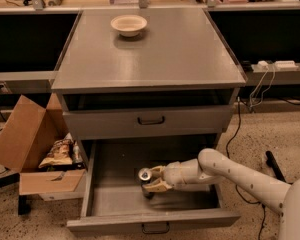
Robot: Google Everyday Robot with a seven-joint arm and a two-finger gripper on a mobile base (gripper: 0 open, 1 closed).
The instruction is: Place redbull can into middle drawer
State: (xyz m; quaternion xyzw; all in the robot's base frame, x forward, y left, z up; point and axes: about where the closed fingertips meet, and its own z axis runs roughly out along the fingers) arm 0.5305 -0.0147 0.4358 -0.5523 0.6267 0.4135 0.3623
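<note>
The middle drawer (105, 204) is pulled open at the bottom of the grey cabinet, a deep grey tray with a small dark handle on its front. The redbull can (145, 178) stands inside it near the middle, its silver top showing. My gripper (153, 180) reaches in from the right on a white arm, with its cream fingers closed around the can, which rests on or just above the drawer floor.
A cream bowl (128, 24) sits on the cabinet top (180, 54). A shut drawer front with a dark handle (150, 120) is above the open drawer. An open cardboard box (35, 154) with snack bags stands left of the cabinet. Cables lie at the right.
</note>
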